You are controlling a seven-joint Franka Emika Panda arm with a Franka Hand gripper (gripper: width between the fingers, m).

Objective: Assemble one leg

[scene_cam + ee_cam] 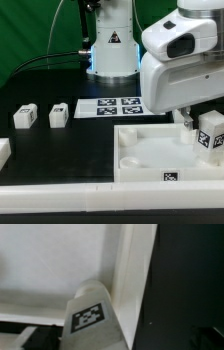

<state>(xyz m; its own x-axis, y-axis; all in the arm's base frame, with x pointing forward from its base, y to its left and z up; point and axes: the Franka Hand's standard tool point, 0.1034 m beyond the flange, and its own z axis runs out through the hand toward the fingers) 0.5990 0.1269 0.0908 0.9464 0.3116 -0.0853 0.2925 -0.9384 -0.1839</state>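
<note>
My gripper [203,128] is shut on a leg [211,136], a small white block with a black-and-white tag, and holds it over the corner of the large white panel [140,152] on the exterior view's right. In the wrist view the held leg [92,318] fills the space between my fingers, its tag facing the camera. It sits against the panel's raised rim [128,274]. I cannot tell whether it touches the panel. Two more legs [25,117] [58,115] lie on the black table at the exterior view's left.
The marker board [110,106] lies behind the panel, near the robot base [112,55]. Another white part [3,152] shows at the exterior view's left edge. A white rail [60,200] runs along the table's front edge.
</note>
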